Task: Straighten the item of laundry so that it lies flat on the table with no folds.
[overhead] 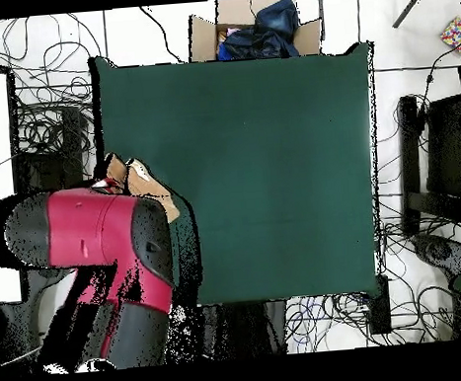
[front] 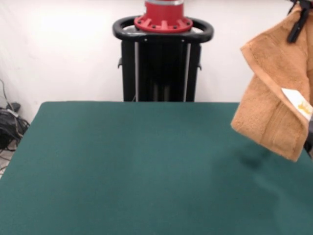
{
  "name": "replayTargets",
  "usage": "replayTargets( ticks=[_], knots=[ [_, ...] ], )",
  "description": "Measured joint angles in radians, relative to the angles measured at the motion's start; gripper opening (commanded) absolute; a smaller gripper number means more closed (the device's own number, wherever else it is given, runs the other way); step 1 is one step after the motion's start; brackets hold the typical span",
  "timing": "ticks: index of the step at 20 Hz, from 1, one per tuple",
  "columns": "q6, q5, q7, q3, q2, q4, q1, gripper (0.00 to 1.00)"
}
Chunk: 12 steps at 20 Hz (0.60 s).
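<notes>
The orange-tan towel point(front: 274, 93) hangs in the air at the right edge of the front view, above the right side of the dark green table point(front: 137, 166). It is draped and folded, with its white label point(front: 299, 104) facing the camera. My gripper point(front: 298, 19) at the top right corner is shut on the towel's upper edge. In the overhead view my red arm point(overhead: 109, 238) covers the table's left edge point(overhead: 112, 138). Only scraps of the towel point(overhead: 145, 185) show beside the arm, and the gripper is hidden under it.
The black pedestal point(front: 163, 58) stands behind the table's far edge. A cardboard box with dark cloth point(overhead: 252, 33) sits past the table's top edge in the overhead view. Cables point(overhead: 46, 124) lie on the floor around the table.
</notes>
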Motion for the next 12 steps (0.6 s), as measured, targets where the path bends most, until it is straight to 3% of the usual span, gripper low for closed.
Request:
replayTargets(
  ticks=[12],
  knots=[
    [0.000, 0.066, 0.001, 0.000, 0.063, 0.000, 0.050, 0.00]
  ],
)
